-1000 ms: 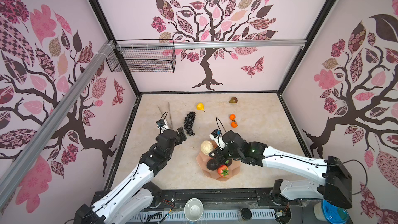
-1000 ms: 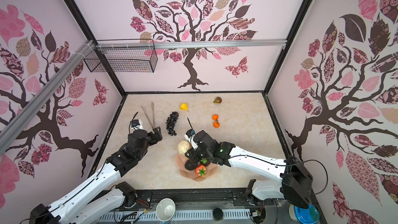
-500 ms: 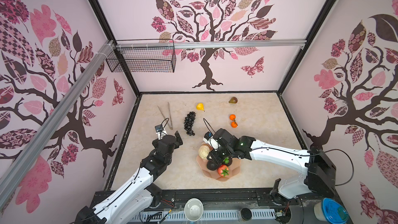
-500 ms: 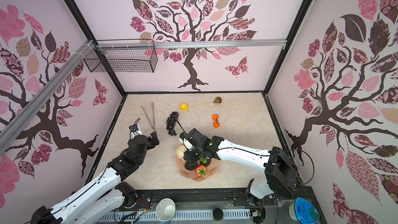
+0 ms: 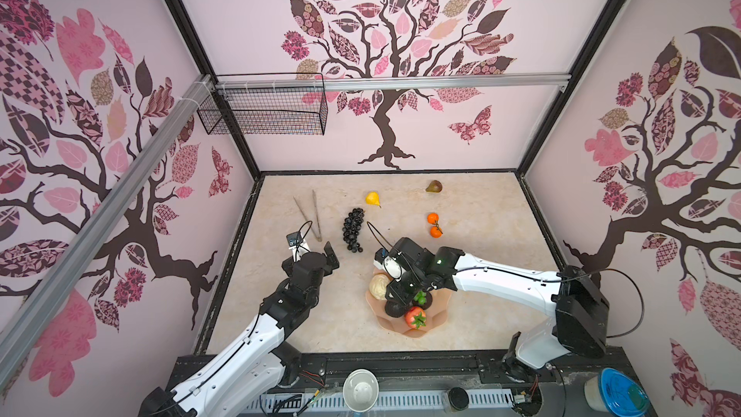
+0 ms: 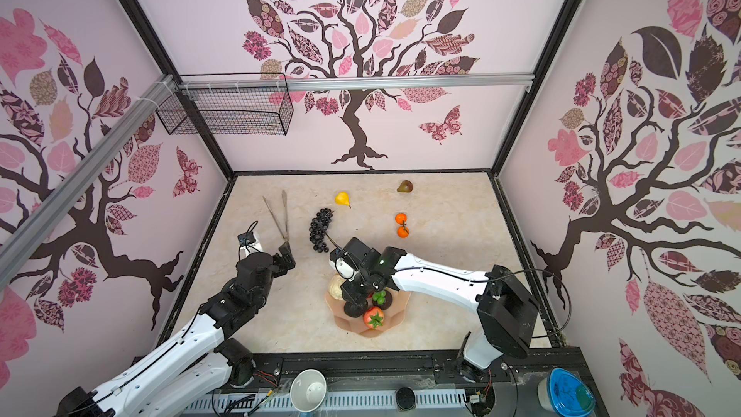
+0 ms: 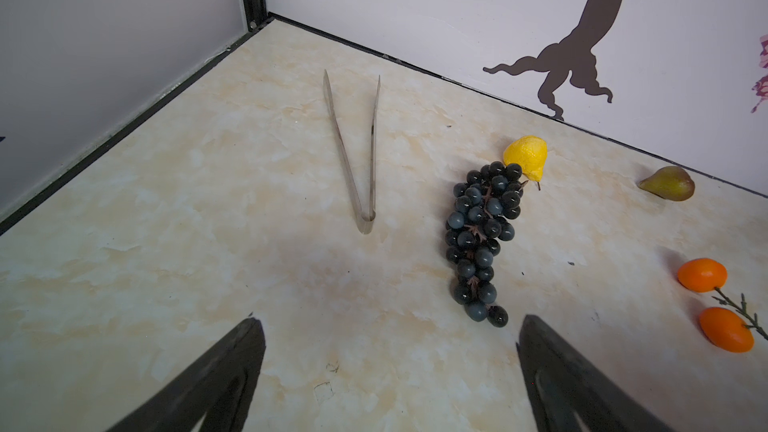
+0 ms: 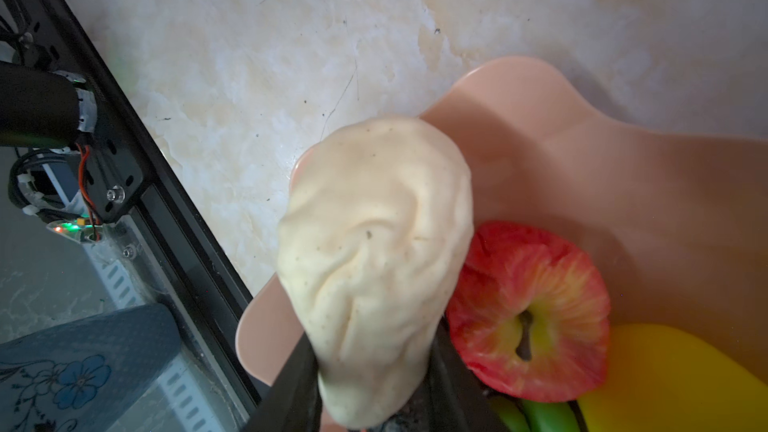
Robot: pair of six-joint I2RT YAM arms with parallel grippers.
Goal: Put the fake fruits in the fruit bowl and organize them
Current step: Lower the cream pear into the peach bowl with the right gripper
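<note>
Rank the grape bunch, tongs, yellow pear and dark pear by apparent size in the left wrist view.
1. black grape bunch: about as long as the tongs, far bulkier.
2. tongs: long but thin.
3. yellow pear and green-brown pear: look alike, so unranked; the green-brown one lies farther from the camera.

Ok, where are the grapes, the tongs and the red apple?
grapes (image 7: 483, 257), left wrist view, middle of the bunch.
tongs (image 7: 365, 223), left wrist view, the joined end.
red apple (image 8: 536, 305), right wrist view, skin just above the stem hollow.
</note>
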